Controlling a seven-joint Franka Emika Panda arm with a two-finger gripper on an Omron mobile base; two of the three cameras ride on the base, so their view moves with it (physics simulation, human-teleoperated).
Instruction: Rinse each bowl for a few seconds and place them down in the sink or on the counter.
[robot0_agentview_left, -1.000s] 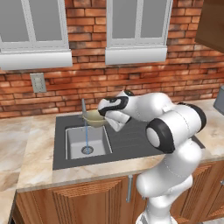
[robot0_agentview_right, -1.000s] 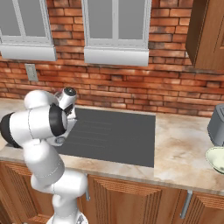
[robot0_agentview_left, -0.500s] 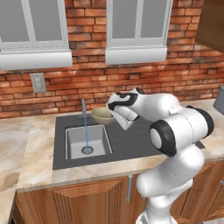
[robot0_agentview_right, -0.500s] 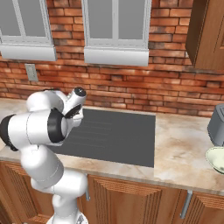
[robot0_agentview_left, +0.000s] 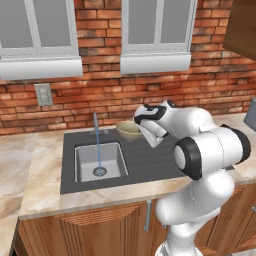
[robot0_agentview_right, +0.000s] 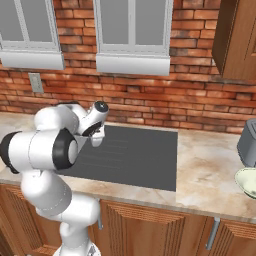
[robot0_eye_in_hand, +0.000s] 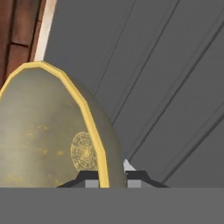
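Brick-backed bench (robot0_agentview_left: 35, 185): your fingers (robot0_eye_in_hand: 111, 177) pinched the olive bowl's (robot0_agentview_left: 128, 129) rim over the drainboard (robot0_agentview_left: 150, 160), water running; paler bowl (robot0_agentview_right: 247, 181) looked unrinsed.

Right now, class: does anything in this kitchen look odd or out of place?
Yes. The faucet runs into the basin with nothing under it; the gripper holds the olive bowl over the drainboard beside it. The second bowl sits far off on the counter.
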